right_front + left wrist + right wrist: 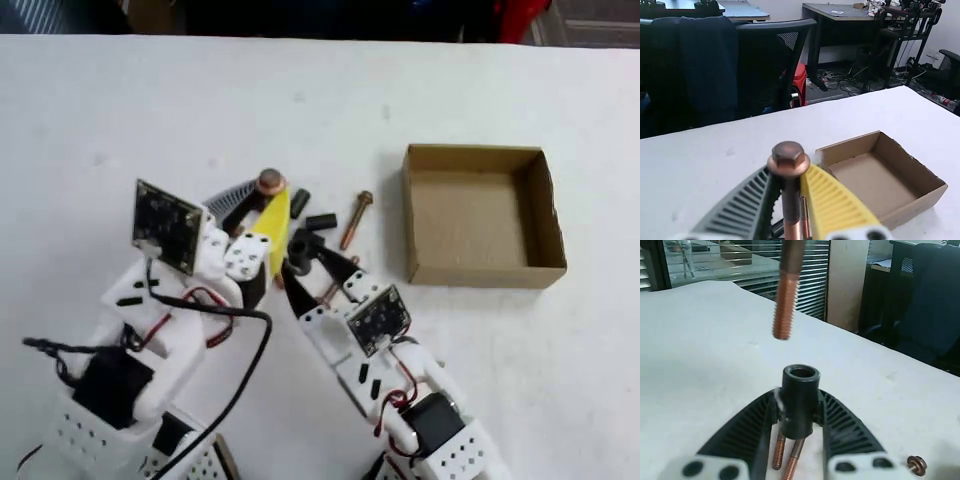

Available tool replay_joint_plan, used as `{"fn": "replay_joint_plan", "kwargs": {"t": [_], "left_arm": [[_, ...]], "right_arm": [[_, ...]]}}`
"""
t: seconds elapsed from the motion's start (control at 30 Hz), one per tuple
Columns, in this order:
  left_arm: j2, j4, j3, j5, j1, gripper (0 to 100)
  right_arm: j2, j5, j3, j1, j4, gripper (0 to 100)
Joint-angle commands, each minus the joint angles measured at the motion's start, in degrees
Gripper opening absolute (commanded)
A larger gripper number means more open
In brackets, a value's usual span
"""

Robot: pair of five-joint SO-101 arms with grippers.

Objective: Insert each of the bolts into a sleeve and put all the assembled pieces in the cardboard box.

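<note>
The left gripper (788,175) clamps a copper-coloured bolt (788,159) between one grey and one yellow ribbed finger. The bolt stands upright, its hexagonal flanged head on top and its smooth shank running down between the pads. Just beside it, the right gripper (799,399) squeezes a short black sleeve (800,400) between two black ribbed fingers. The tube stands upright with its round mouth facing up. The held bolt's threaded end hangs above that mouth, apart from it.

Under the right gripper, two more bolts (779,452) lie flat on the white matte table (200,100). A little farther out, two loose sleeves (299,203), stubby black cylinders, lie on their sides. A loose bolt (356,220) lies slanted between them and the cardboard box (470,215). The box is square, shallow and open-topped, with thin brown walls. A strip of table separates its near wall from the loose bolt, and the grippers stand well apart from it.

Beyond the table edge are a dark office chair (740,65) with cloth draped over it, a desk (840,12) and slatted blinds (810,270).
</note>
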Motion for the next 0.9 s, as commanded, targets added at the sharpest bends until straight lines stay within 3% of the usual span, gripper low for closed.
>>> {"fn": "replay_joint_plan", "kwargs": {"t": [0.0, 0.17, 0.87], "left_arm": [[-1.0, -5.1, 1.2, 0.7, 1.1, 2], [-1.0, -5.5, 1.2, 5.0, 1.1, 2], [-11.7, -6.2, 9.6, 5.4, 1.6, 2]], "right_arm": [[-0.7, -0.6, 0.5, -2.3, -1.6, 1.7], [-0.7, -0.6, 0.5, -2.4, -1.7, 1.7], [-0.8, -0.5, 0.5, -2.5, -1.7, 1.7]]}}
